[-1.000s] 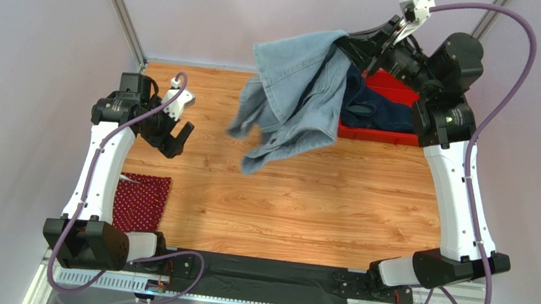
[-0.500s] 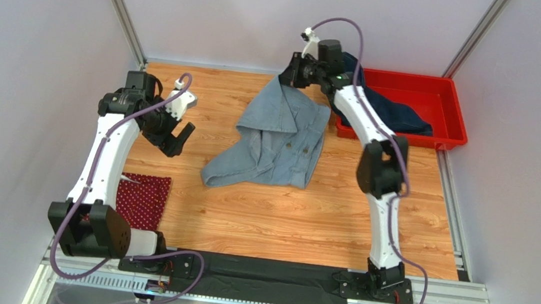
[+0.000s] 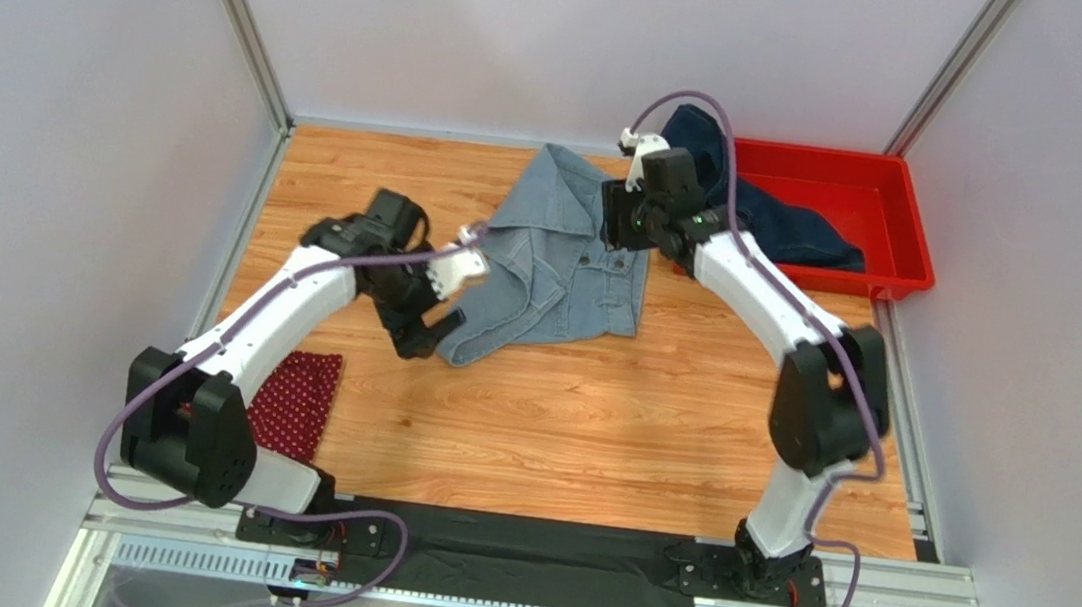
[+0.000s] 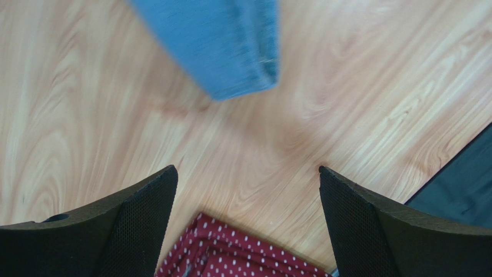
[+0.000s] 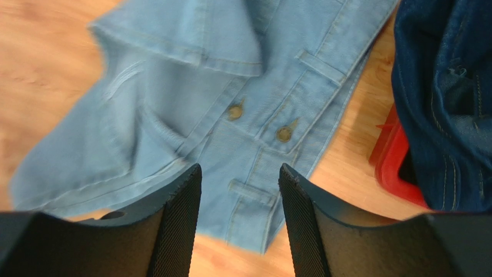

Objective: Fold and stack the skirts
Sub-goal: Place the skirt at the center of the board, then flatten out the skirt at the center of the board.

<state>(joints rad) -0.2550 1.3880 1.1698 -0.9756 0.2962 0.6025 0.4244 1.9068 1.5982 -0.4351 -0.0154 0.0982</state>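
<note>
Two robot arms reach over a wooden table. The left gripper is released, its fingers wide apart and empty. A corner of the light blue skirt lies just ahead of it, and the red dotted skirt just behind. The right gripper hangs parted above the same skirt's buttoned waistband, grasping nothing. To its right, the dark blue skirt spills from a red tray

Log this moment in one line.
light blue denim skirt: crumpled on wooden table | right tool: open above it, empty | left tool: open, empty | dark red white-dotted skirt: folded, near left
</note>
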